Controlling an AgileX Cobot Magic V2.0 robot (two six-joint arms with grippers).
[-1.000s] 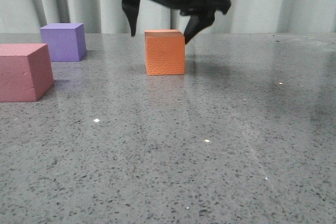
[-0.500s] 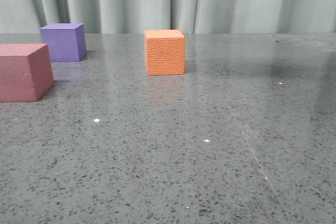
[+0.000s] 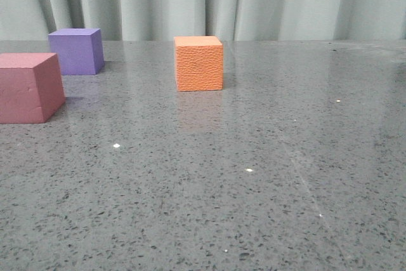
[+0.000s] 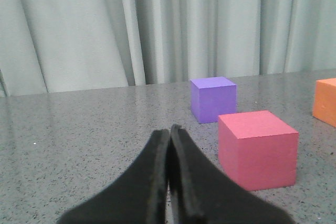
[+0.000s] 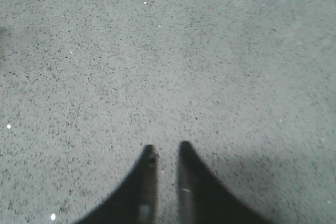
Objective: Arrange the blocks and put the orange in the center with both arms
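In the front view the orange cube (image 3: 198, 63) stands alone on the grey speckled tabletop, right of the other two. The dusty pink cube (image 3: 28, 87) is at the near left and the purple cube (image 3: 76, 50) behind it. The strip of tabletop between them (image 3: 79, 85) is bare. No gripper shows in the front view. In the left wrist view my left gripper (image 4: 169, 129) is shut and empty, with the pink cube (image 4: 257, 148), purple cube (image 4: 212, 99) and orange cube (image 4: 326, 100) beyond it. My right gripper (image 5: 165, 148) is empty over bare tabletop, its fingers a narrow gap apart.
Pale green curtains (image 3: 203, 1) hang behind the table's far edge. Bare speckled tabletop (image 3: 285, 157) spreads in front of and to the right of the orange cube.
Earlier a gripper stood wide open over the orange cube in the front view. It has since left that view. The three cubes have not moved.
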